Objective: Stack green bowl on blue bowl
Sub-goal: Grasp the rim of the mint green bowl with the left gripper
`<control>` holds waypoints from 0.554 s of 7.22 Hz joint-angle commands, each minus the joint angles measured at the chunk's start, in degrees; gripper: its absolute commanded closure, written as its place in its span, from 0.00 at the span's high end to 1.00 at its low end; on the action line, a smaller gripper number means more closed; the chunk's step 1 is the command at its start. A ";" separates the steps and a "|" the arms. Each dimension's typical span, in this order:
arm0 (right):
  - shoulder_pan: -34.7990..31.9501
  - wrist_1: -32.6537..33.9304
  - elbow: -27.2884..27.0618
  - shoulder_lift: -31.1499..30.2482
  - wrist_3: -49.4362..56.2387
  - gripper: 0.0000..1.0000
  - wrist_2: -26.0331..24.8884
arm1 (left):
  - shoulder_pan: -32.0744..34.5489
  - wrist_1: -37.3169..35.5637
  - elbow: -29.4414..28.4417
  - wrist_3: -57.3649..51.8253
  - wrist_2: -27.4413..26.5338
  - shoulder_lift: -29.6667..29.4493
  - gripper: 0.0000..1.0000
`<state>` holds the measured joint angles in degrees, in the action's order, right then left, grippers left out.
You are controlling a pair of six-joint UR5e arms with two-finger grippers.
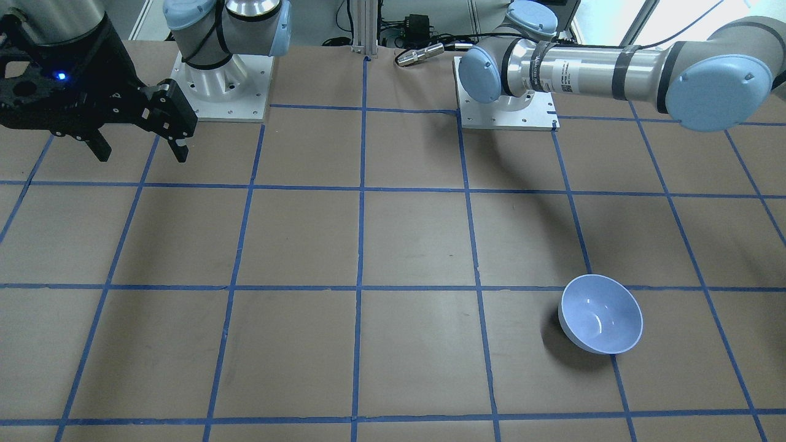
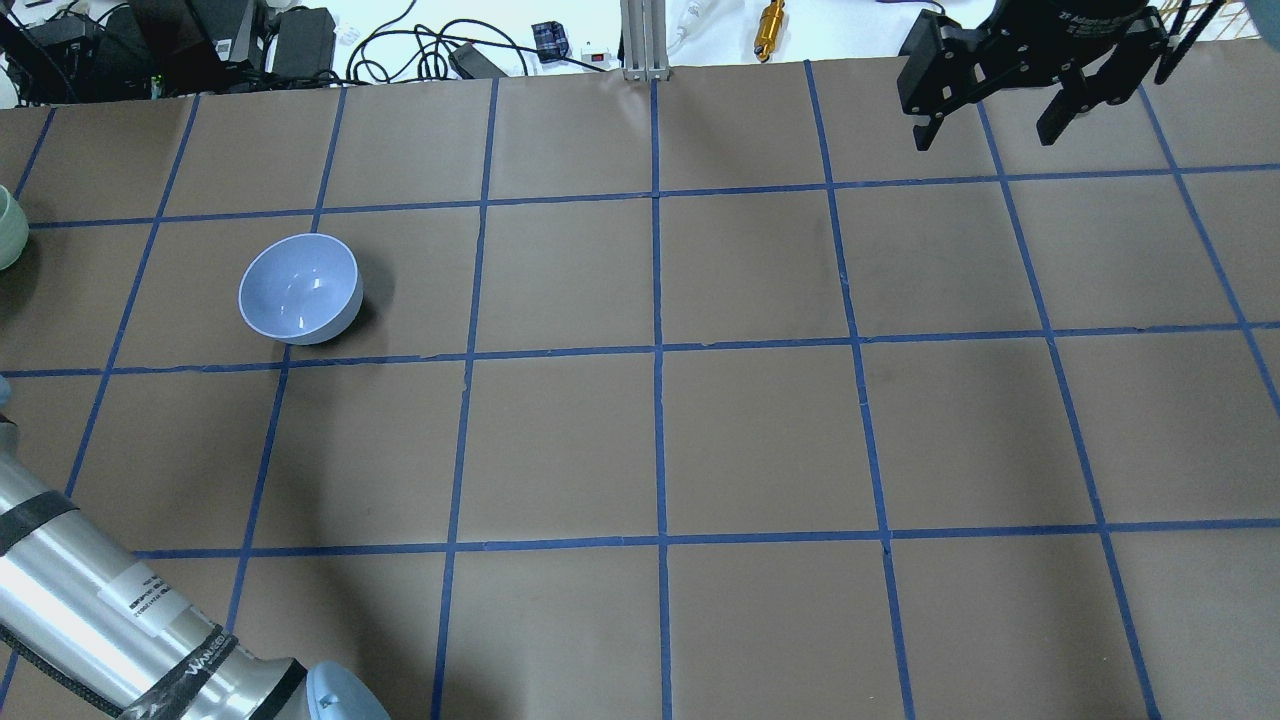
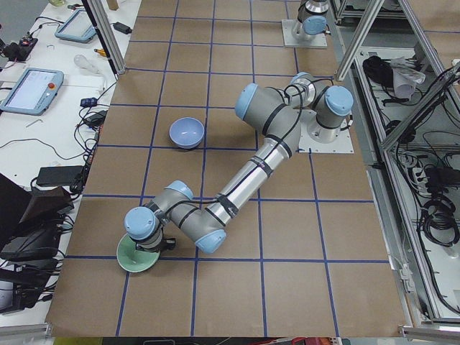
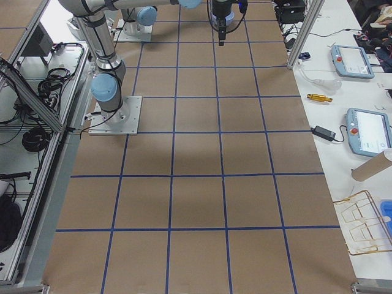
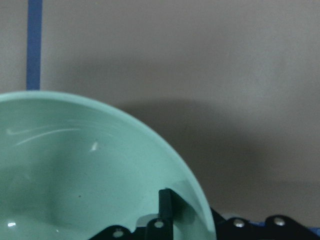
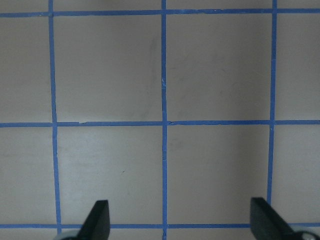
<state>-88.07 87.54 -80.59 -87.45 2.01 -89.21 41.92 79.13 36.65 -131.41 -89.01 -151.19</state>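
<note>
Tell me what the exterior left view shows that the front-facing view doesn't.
Only exterior left: the green bowl, partly covered by the wrist of the left arm. Only front-facing: the right tool, open, hanging above the table. Both: the blue bowl, upright and empty on the taped grid, and the left arm stretching out from its base.

Green bowl [image 5: 75,165]: mint, glossy, upright; one finger [image 5: 165,205] of left gripper [image 3: 157,246] inside its rim. Blue bowl [image 2: 300,288]: periwinkle, upright, well apart from that gripper.
</note>
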 commanded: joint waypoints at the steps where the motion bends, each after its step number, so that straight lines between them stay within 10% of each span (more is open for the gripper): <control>1: 0.00 0.00 0.00 0.00 0.01 1.00 0.08 | 3.58 1.99 1.66 0.89 -0.71 6.05 0.00; 4: 0.00 0.00 0.00 0.00 -0.08 1.00 0.09 | 9.83 3.48 15.33 9.64 -4.41 20.01 0.00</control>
<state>-88.06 87.54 -80.59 -87.43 1.94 -89.12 49.52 81.82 45.73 -126.31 -92.19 -136.88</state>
